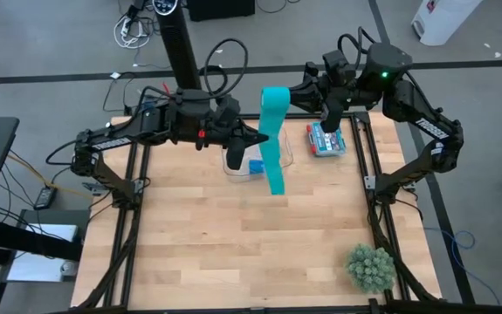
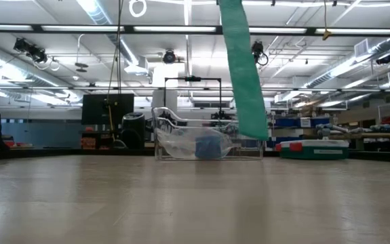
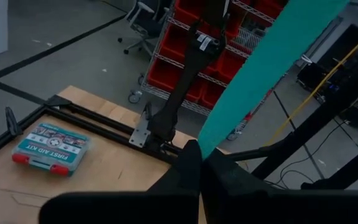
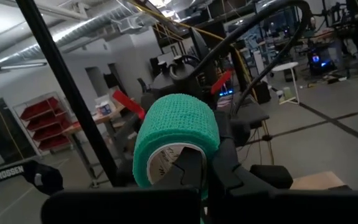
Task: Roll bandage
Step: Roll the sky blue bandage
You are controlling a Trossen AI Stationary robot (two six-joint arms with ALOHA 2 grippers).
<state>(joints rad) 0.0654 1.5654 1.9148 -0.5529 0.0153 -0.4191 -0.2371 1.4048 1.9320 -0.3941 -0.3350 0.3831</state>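
Above the counter (image 1: 233,253), my right pincer (image 4: 205,163) grips the bandage (image 1: 274,131) roll; left pincer (image 3: 200,163) pinches its hanging strip. Winding looks well along. Next: open left pincer, let strip hang free.

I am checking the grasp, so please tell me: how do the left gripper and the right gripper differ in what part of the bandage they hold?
The left gripper is shut on the flat hanging strip of the bandage; the right gripper is shut on its wound roll end. The left gripper pinches lower along the strip, the right gripper holds the top. Both are raised above the table.
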